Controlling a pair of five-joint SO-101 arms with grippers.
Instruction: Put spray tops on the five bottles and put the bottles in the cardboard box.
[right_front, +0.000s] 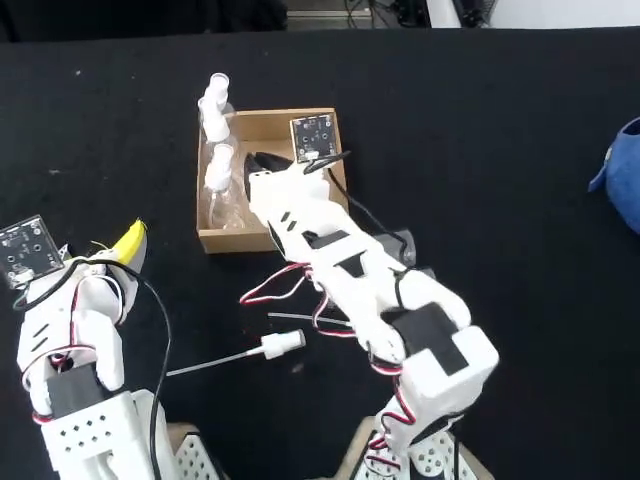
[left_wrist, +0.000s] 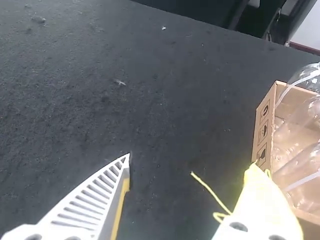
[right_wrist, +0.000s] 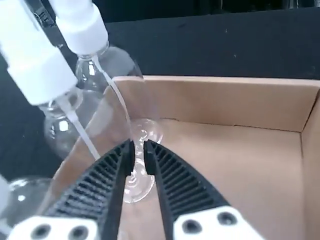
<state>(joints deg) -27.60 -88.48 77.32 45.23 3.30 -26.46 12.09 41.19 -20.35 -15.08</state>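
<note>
Black surface (right_front: 500, 150): right claw (right_wrist: 138, 150), in the cardboard box (right_wrist: 225, 105), seems shut and empty. Left claw (left_wrist: 190, 162) stands apart. Boxing appears underway.

Light: bright, even, from above.
Table (right_front: 500, 160): matte black, dull sheen around the box (right_front: 270, 114).
Box floor: evenly lit, soft shadow along its walls.
Bottles (right_front: 222, 195) in the box: small white glints on clear sides.
Right arm (right_front: 345, 265) over the box: glaring white, faint shadows.
</note>
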